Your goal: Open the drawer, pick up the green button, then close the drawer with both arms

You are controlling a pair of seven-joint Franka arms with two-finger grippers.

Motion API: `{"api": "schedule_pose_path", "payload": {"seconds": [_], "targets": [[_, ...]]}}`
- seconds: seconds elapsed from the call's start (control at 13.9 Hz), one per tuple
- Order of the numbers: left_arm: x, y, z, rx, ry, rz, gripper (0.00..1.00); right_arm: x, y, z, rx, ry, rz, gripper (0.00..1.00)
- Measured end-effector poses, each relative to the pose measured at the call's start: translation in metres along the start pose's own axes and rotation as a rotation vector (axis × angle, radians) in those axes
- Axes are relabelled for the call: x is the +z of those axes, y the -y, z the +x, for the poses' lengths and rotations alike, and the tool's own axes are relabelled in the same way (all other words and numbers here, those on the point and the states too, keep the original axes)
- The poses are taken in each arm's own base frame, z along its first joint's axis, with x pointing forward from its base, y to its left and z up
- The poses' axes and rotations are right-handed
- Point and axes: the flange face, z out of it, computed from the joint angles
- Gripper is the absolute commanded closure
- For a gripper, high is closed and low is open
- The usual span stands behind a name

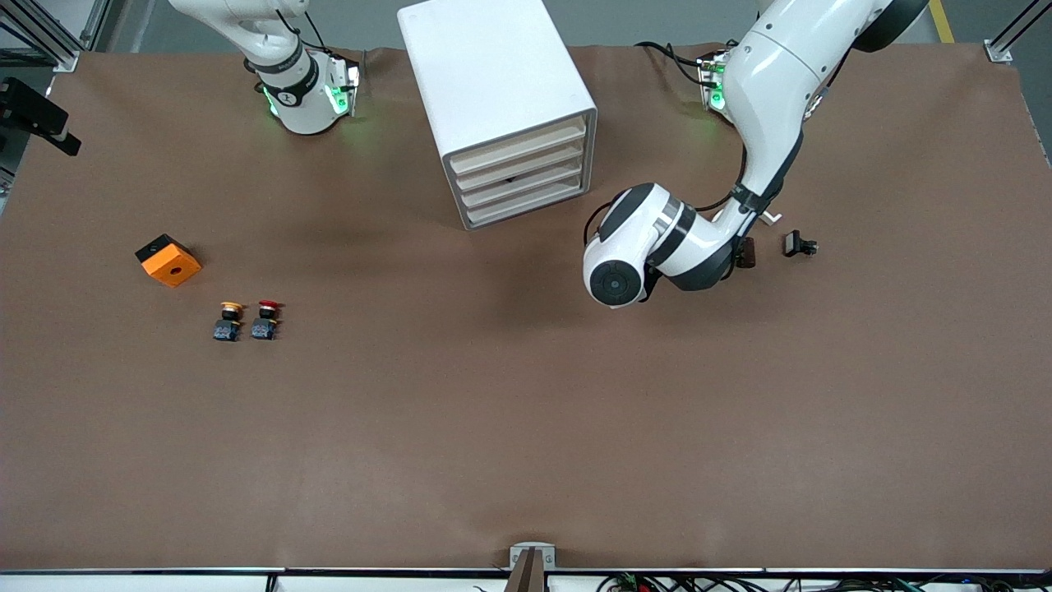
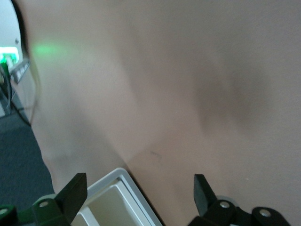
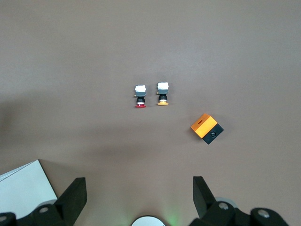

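Note:
The white cabinet (image 1: pixel 493 90) stands at the middle of the table, near the robots' bases. All its drawer fronts sit flush; the drawer (image 1: pixel 526 206) is the lowest one. The button is hidden. My left arm (image 1: pixel 657 242) bends down beside the cabinet, toward its own end of the table. My left gripper (image 2: pixel 139 182) is open and holds nothing; a corner of the cabinet (image 2: pixel 113 197) shows between its fingers (image 2: pixel 74 189). My right gripper (image 3: pixel 139 184) hangs open and empty, high above the table by its base (image 1: pixel 304 94).
A yellow-capped button (image 1: pixel 229 321) and a red-capped one (image 1: pixel 265 319) stand side by side toward the right arm's end. An orange block (image 1: pixel 168 261) lies near them. A small black part (image 1: pixel 800 244) lies beside the left arm.

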Motion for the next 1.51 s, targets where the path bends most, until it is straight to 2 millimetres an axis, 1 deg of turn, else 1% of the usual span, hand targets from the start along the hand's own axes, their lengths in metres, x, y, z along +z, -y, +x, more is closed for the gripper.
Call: {"api": "schedule_pose_path", "payload": {"seconds": [0.22, 0.5, 0.79, 1.01, 1.15, 1.51], "targets": [[0.011, -0.006, -0.001, -0.068, 0.09, 0.05, 0.0, 0.0, 0.0, 0.0, 0.0, 0.0, 0.0, 0.0], [0.021, -0.019, 0.016, -0.152, 0.209, 0.107, 0.0, 0.0, 0.0, 0.0, 0.0, 0.0, 0.0, 0.0], [0.049, -0.031, 0.014, -0.232, 0.281, 0.19, 0.0, -0.001, 0.0, 0.001, 0.0, -0.007, -0.001, 0.0], [0.053, -0.036, 0.011, -0.295, 0.353, 0.234, 0.0, -0.001, 0.0, 0.001, 0.0, -0.009, -0.006, 0.0], [0.06, -0.041, 0.017, -0.358, 0.375, 0.269, 0.0, -0.001, -0.001, 0.001, 0.0, -0.013, -0.008, 0.0], [0.093, -0.048, 0.028, -0.399, 0.463, 0.439, 0.0, -0.001, -0.001, 0.002, 0.0, -0.016, -0.009, 0.0]]}}
